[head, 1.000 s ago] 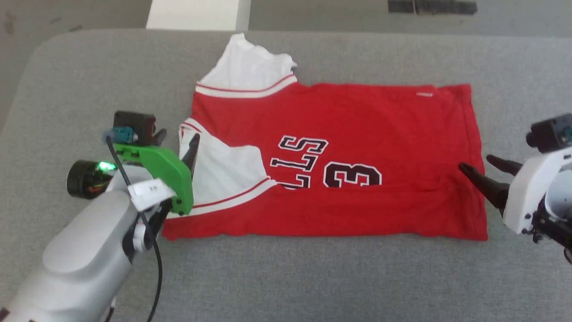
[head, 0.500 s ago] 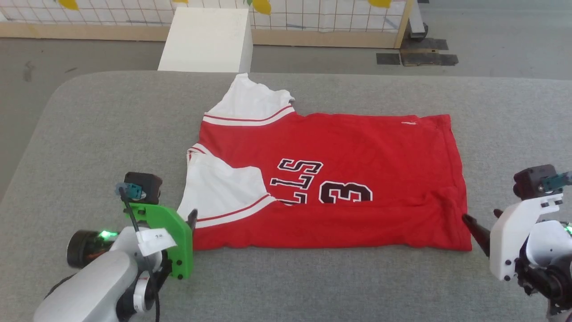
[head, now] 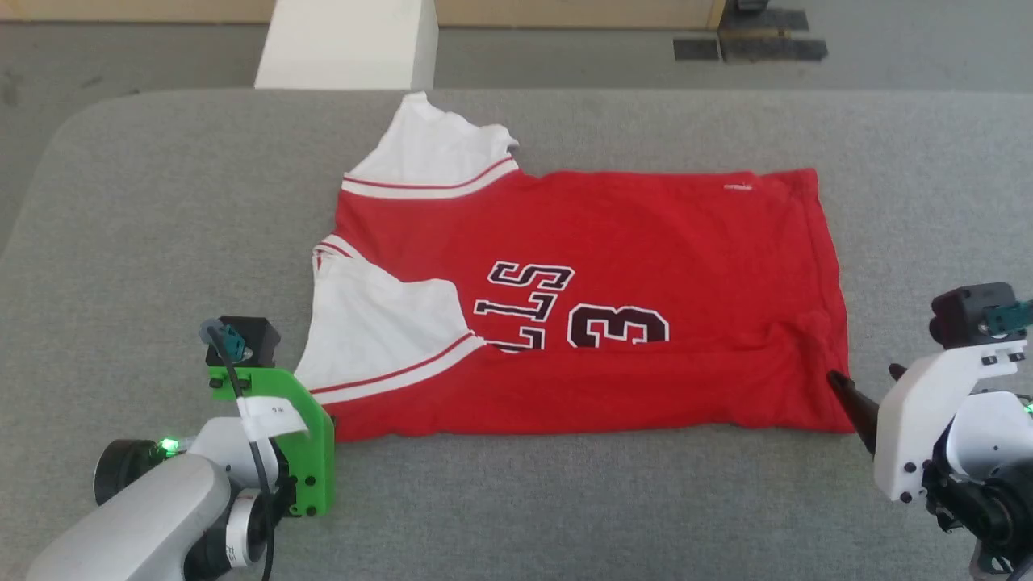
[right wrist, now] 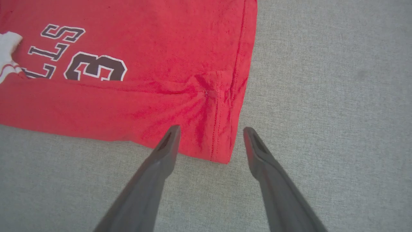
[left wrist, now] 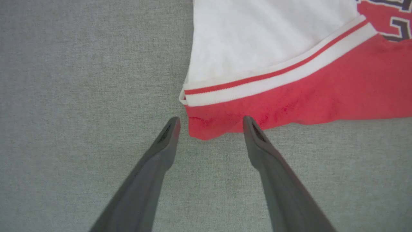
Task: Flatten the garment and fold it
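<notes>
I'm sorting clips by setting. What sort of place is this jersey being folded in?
Probably a robot lab or test room, not a home: a big grey fabric-covered table bearing one jersey, a bare grey floor with dark patches, a plain white block beyond.

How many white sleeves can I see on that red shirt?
2. The far sleeve sticks out from the shirt's far edge; the near sleeve lies folded over the red body, by the left pincer.

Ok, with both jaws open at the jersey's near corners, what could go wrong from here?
The left jaws frame a corner of the garment and might catch only its top layer. The puckered hem by the right jaws could get folded in as a crease. The far sleeve sticks out unfolded.
</notes>
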`<state>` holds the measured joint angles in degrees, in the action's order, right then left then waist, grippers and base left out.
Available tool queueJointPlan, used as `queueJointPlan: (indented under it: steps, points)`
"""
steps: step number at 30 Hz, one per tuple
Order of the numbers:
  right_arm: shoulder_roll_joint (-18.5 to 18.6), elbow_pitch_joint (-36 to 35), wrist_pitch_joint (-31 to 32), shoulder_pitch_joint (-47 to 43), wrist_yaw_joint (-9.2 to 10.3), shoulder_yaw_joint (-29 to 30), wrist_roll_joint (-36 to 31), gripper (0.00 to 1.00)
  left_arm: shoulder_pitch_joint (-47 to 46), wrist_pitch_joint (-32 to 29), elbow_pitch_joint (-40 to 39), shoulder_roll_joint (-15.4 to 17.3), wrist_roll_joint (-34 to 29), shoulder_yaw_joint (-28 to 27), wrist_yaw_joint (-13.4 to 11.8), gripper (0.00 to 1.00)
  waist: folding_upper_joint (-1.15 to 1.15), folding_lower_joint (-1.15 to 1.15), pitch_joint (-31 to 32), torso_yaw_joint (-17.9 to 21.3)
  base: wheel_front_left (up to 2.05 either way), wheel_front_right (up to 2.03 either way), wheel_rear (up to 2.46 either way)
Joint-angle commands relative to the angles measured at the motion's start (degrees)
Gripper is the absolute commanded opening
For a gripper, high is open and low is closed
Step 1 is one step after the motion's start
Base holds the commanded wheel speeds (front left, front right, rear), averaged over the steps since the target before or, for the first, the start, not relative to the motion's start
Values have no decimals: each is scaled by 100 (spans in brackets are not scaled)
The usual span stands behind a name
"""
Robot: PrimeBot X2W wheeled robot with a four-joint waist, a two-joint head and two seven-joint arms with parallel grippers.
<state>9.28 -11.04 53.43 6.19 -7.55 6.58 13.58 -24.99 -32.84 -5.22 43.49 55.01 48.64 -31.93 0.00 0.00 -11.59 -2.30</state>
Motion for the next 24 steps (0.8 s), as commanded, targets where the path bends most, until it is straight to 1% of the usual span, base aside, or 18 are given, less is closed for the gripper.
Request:
queueJointPlan:
  steps: [1,9,14,15,16,17,24]
  points:
    - [-54,-69,-21,-61,6,49,-51,100,-77,-46,-17,48,26,-36,-46,100,0,0,-217,66,0,0,0]
    - [-170,-258,-105,-96,6,213,-72,100,-90,-172,199,79,194,-137,-84,100,0,0,-580,168,0,0,0]
    - [-192,-315,-144,-83,6,299,-82,100,4,-296,337,65,341,-97,1,100,0,0,-677,221,0,0,0]
    - [-183,-320,-149,-82,6,313,-88,100,32,-325,359,55,380,-81,41,85,0,0,-691,225,0,0,0]
    - [-176,-321,-152,-83,6,322,-93,100,49,-328,372,47,404,-77,69,41,0,0,-699,228,0,0,0]
    - [-164,-318,-152,-86,6,329,-106,100,62,-307,385,34,422,-80,110,0,0,0,-704,227,0,0,0]
    - [-109,-122,-102,-169,6,338,-168,100,174,-27,359,-148,589,-201,326,0,0,0,-436,116,0,0,0]
